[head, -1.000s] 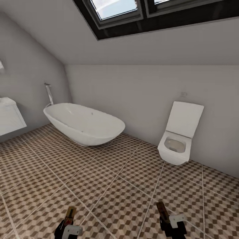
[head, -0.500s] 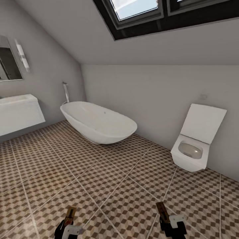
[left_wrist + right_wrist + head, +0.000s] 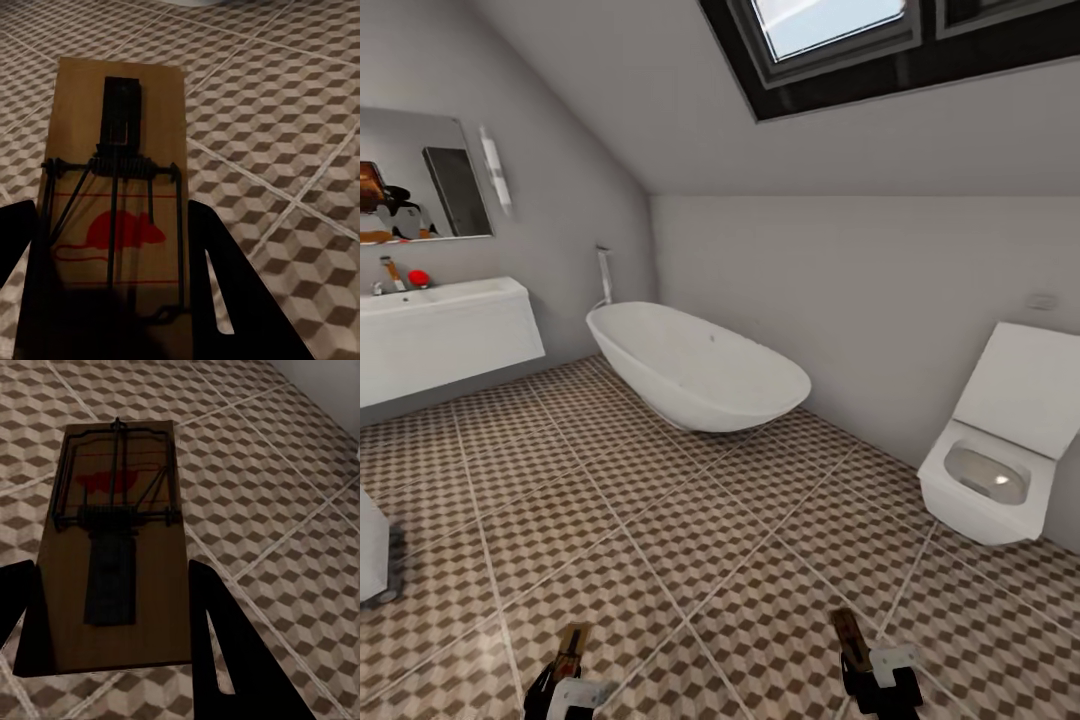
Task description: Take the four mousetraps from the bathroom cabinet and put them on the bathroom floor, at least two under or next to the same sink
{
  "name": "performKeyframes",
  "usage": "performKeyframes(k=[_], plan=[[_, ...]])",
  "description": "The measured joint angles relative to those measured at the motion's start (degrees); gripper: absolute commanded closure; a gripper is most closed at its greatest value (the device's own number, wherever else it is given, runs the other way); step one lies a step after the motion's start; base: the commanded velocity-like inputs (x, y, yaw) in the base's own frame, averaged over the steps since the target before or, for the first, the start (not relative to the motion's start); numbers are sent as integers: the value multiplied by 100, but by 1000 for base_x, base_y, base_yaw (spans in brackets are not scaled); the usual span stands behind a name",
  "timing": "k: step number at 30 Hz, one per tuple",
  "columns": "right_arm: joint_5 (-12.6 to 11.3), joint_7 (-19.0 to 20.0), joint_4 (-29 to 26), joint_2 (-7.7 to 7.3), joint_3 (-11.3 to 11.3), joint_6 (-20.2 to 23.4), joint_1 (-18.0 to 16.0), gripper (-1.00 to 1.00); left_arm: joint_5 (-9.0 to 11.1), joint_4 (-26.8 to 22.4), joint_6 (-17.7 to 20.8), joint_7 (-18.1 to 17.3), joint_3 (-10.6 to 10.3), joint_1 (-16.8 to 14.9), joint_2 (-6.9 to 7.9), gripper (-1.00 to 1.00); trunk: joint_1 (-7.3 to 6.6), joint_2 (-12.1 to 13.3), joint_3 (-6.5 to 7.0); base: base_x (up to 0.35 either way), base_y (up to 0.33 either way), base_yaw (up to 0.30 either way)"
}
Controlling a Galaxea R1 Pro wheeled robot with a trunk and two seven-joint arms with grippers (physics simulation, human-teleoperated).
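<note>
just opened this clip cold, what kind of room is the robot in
A bathroom, most likely under a sloped attic roof. An oval white bathtub stands on the patterned tile floor, a square toilet hangs on the wall to the right, and a white sink sits under a mirror at the left.

There are two mousetraps: one mousetrap [image 3: 112,202] is between the fingers of the left gripper [image 3: 565,690] at 7 o'clock in the head view, and the second mousetrap [image 3: 112,562] is in the right gripper [image 3: 878,680] at 5 o'clock. There are two grippers. At 9 o'clock is one sink [image 3: 445,295] and one mirror [image 3: 420,180]. Near 12 o'clock is one bathtub [image 3: 695,365]. At 3 o'clock is one toilet [image 3: 1000,450]. Above is one skylight [image 3: 830,20].
</note>
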Motion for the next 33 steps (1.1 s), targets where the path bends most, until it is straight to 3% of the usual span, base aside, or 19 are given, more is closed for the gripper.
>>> performKeyframes(k=[24,33], plan=[[0,1,0,0,0,-1,0,100,0,0,2,0,0,0,0,100,0,0,0,1,0,255],[0,1,-1,0,0,0,0,100,-1,-1,3,1,1,0,0,100,-2,0,0,140,-41,255]])
